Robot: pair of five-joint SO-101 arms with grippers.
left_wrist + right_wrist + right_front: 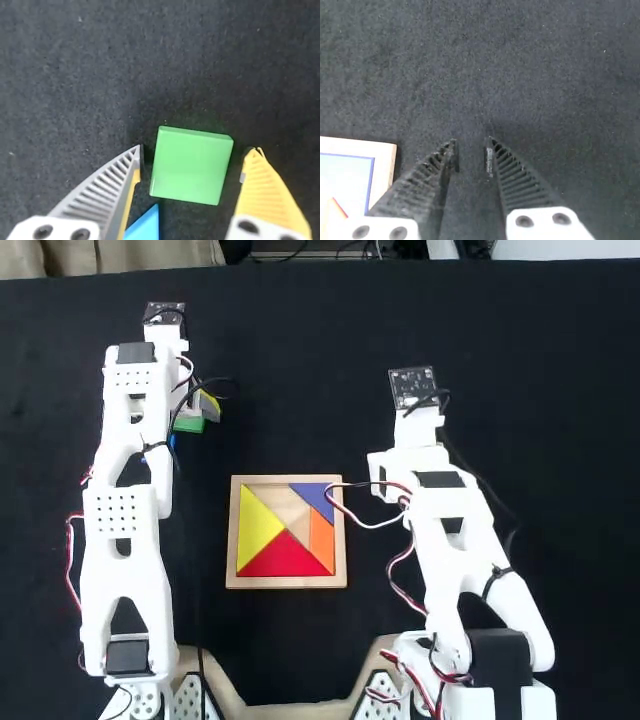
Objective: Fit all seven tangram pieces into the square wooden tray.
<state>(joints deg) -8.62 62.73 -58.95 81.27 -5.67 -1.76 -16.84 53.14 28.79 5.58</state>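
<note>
1. My left jaws stood apart, one on each side of the green square [191, 166]. It lay flat on the table [520, 360] toward the far left corner.
2. The tray [286, 583] sat mid-table, nearer the near edge and well apart from the square. It held yellow, red, orange and violet-blue pieces, with a bare gap [292, 508] by its far side.
3. To grip well, I judged I should centre the square so that both jaws met its opposite flat sides together. I should then sink low enough to catch its edges and close gently, so it would not twist.
4. A blue piece [145, 225] lay just beside the square, its tip close to my grey jaw. I judged that jaw could snag it while closing.
5. My right jaws were nearly together, a narrow gap between them, holding nothing. They hung over bare table just beside a tray corner.
6. I could read no writing on the pieces or the tray.
</note>
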